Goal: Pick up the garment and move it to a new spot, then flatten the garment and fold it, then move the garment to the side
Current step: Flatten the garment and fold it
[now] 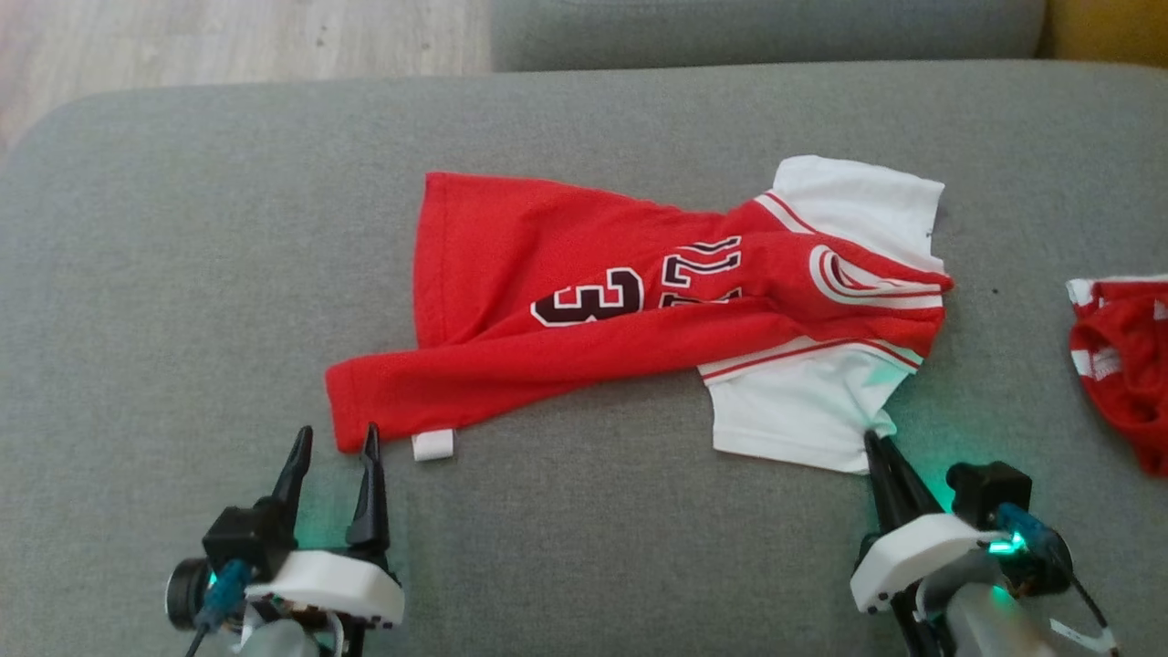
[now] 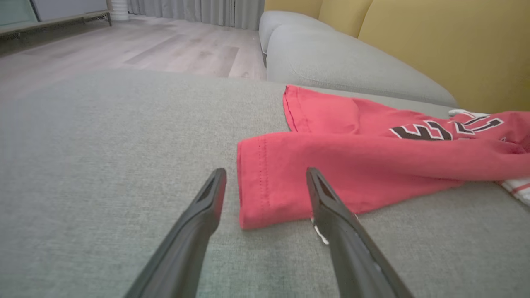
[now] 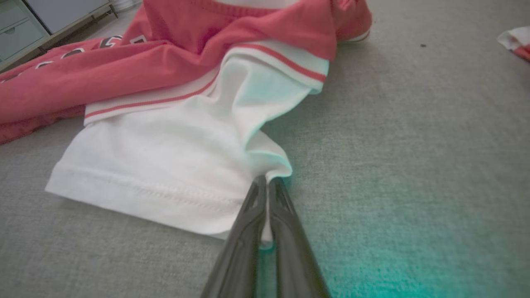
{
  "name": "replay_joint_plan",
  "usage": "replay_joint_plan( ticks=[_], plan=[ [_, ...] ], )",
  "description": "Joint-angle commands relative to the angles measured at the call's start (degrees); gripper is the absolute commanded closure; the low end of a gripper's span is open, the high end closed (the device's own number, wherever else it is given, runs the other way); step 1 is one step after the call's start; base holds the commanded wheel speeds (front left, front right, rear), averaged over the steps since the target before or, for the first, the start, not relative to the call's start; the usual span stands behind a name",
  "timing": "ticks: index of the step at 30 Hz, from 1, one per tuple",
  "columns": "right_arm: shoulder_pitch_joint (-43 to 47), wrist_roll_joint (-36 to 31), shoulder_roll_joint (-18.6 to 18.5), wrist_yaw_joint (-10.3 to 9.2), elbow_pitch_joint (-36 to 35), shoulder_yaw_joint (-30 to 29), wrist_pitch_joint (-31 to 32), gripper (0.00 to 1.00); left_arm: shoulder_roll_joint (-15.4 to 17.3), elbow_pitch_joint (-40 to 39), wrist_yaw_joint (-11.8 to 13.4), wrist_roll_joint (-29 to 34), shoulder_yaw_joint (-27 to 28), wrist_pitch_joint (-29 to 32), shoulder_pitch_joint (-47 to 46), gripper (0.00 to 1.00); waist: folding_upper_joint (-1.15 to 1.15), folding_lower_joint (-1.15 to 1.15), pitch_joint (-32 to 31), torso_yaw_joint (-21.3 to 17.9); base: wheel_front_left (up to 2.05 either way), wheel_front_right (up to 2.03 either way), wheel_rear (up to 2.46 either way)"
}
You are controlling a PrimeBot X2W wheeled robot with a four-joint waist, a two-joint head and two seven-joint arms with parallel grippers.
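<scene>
Nearest, the left end effector stands wide, its fingers aimed at the red hem corner, apparently ready to take it. The right end effector is pinched tight on the edge of the white sleeve, probably so both ends can lift together. The jersey lies crumpled mid-cushion on the grey sofa seat. Another red garment lies well apart at the right.
</scene>
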Motion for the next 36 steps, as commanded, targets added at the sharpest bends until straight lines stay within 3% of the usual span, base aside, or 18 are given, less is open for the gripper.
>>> replay_joint_plan(
  ticks=[1, 10, 21, 29, 36],
  plan=[
    [-0.9, -0.1, -0.2, -0.05, -0.4, 1.1, 0.6, 1.00, 0.2, -0.6, -0.3, 0.1, 2.2, -0.3, -1.8, 0.00, 0.00, 0.00, 0.8, -0.7, 0.00, 0.00, 0.00],
    [-0.9, 0.0, -0.2, -0.05, -2.9, 1.3, 0.6, 1.00, 0.2, 3.1, -1.8, -1.6, 2.2, -0.3, -3.6, 0.00, 0.00, 0.00, 2.9, -1.3, 0.00, 0.00, 0.00],
    [-1.1, -0.1, -0.2, -0.05, -3.5, 2.0, 0.6, 1.00, 1.1, 3.7, -1.9, -6.2, -2.4, -0.3, -5.0, 0.00, 0.00, 0.00, 4.0, -1.7, 0.00, 0.00, 0.00],
    [-1.0, -0.4, -0.2, -0.05, -3.6, 1.9, 0.6, 1.00, 1.0, 4.4, -1.9, -4.2, 1.5, -0.3, -4.9, 0.00, 0.00, 0.00, 3.9, -1.5, 0.00, 0.00, 0.00],
    [-1.1, -0.4, -0.2, -0.05, -3.4, 2.1, 0.6, 1.00, 0.7, 5.5, -1.9, -4.9, 0.6, -0.3, -4.8, 0.00, 0.00, 0.00, 3.7, -1.7, 0.00, 0.00, 0.00]
  ],
)
